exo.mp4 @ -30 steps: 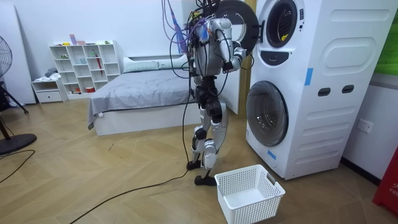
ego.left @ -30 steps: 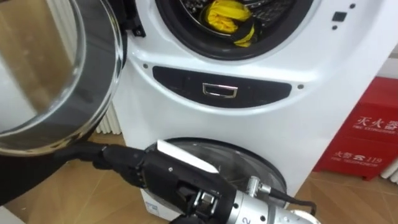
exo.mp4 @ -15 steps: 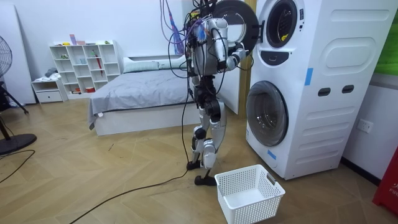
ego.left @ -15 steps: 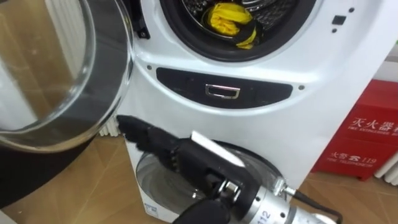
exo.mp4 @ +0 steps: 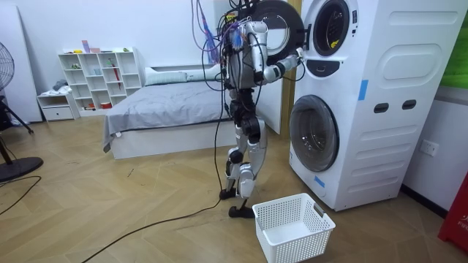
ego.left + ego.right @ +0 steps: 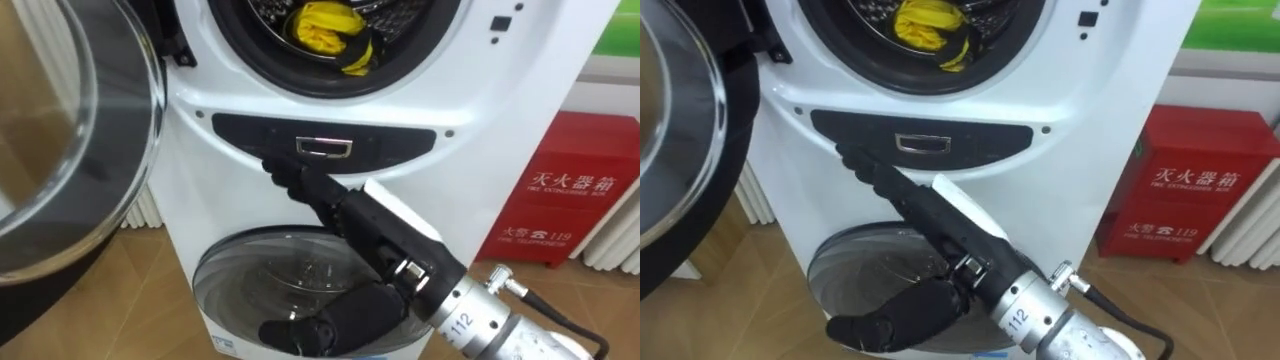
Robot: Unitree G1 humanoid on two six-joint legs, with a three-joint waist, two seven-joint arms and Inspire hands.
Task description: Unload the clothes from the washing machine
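Observation:
A yellow cloth [image 6: 325,25] lies in the drum of the upper washing machine [image 5: 365,95], whose round door [image 6: 60,150] stands swung open to the left. My right hand [image 6: 380,235] comes up from the lower right, open, with straight fingers. Its fingertips [image 6: 275,168] are level with the dark panel just under the drum opening, and the thumb hangs below. It holds nothing. In the room view I stand upright at the machine with this arm [image 5: 281,67] stretched toward it.
The lower machine's round glass door [image 6: 290,280] is closed beneath my hand. A red box [image 6: 560,200] stands on the floor to the right. A white laundry basket [image 5: 292,226] sits on the wooden floor by my feet, with a bed [image 5: 161,109] behind me.
My right hand has risen from in front of the lower door up to the panel below the drum opening. The head camera has shifted slightly.

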